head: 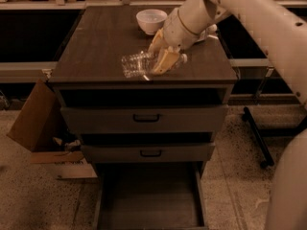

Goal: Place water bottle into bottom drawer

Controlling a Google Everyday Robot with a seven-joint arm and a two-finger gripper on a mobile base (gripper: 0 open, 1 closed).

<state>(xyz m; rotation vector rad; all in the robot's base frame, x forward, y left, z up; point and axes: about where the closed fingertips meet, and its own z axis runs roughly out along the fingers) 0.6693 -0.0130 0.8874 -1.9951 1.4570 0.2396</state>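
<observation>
My gripper (161, 55) pinches the water bottle (134, 65), high above the bottom drawer (148, 200). I should hold tight, lift straight, then lower slowly.

One camera, high and near, faces the cabinet front (105, 120) (tool (154, 60) above its top).

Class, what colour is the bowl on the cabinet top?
White bowl, camera view; the gripper clasps the water bottle nearby.
</observation>
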